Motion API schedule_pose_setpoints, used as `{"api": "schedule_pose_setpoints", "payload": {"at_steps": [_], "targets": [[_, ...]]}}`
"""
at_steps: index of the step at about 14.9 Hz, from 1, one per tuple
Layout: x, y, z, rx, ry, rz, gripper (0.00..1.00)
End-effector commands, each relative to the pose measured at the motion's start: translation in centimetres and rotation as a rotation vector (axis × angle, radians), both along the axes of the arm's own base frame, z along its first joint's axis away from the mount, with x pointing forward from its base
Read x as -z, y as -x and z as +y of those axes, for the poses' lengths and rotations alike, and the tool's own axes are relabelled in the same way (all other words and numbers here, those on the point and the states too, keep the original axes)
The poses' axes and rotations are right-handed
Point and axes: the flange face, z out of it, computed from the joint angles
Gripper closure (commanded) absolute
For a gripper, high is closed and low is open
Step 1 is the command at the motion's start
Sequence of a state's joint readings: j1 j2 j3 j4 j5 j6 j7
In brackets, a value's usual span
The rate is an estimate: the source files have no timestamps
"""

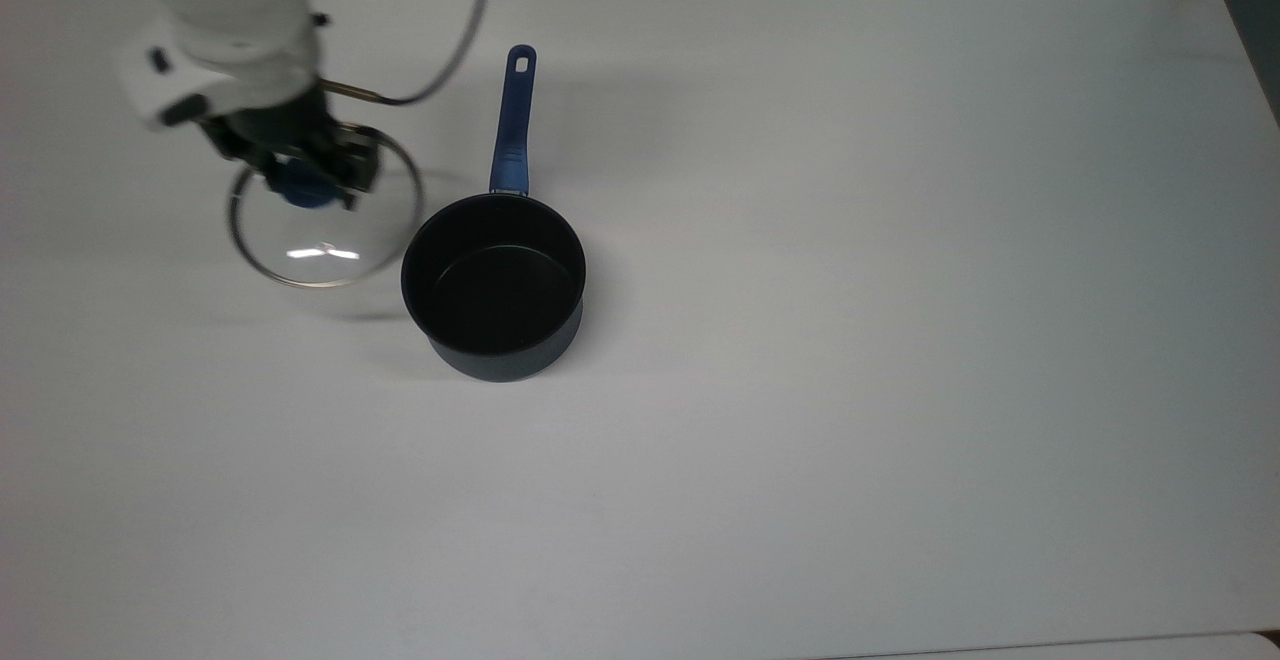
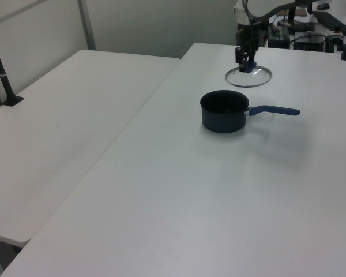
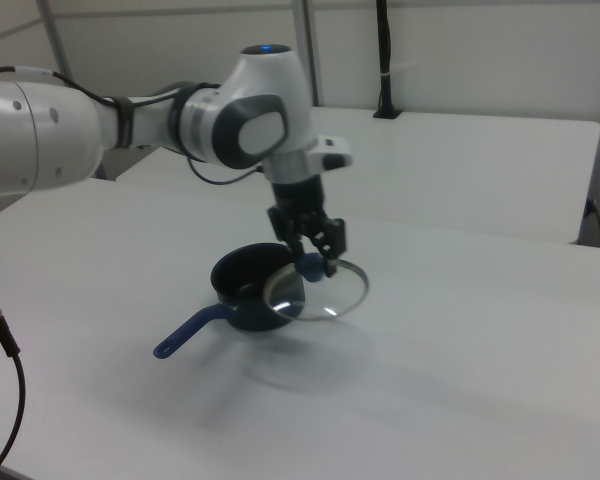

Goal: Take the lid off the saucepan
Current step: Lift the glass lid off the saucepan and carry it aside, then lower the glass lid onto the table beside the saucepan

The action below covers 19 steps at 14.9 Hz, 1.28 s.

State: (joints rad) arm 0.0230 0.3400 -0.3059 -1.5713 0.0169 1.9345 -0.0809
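Your gripper has its jaws closed down to the width of the blue knob and clamped on it from two sides; nothing else touches them. By that knob they carry the lid, which hangs clear of the tabletop: the right view shows it in the air with its shadow lying separately on the surface below.

The lid sits at the top view's left of the saucepan, just beside it, with the rims close but apart. In the left view the lid lies behind the pan.

The saucepan stands upright and uncovered on the tabletop. Its handle gives the long axis, running straight toward the top view's upper edge, slotted end farthest from the bowl. In the left view the handle points to the left view's right.

The lid is a clear glass disc with a thin metal rim, and light glints on the glass. It is held near level, slightly tilted in the right view. The saucepan is dark navy-black, its inside dark and bare.
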Motion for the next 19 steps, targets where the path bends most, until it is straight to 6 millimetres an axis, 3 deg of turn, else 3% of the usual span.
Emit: {"api": "schedule_pose_setpoints", "payload": {"at_steps": [1,4,8,12,19], "targets": [[-0.1,2.3,-5.0,-0.030,-0.004,-0.003,0.62],[2.2,4.3,-6.6,-0.049,-0.010,0.021,0.62],[4.6,6.0,-6.8,-0.073,-0.009,0.022,0.62],[9.0,7.6,-6.6,-0.103,0.007,0.028,0.62],[9.9,7.9,-6.8,-0.145,0.024,0.021,0.62]]}}
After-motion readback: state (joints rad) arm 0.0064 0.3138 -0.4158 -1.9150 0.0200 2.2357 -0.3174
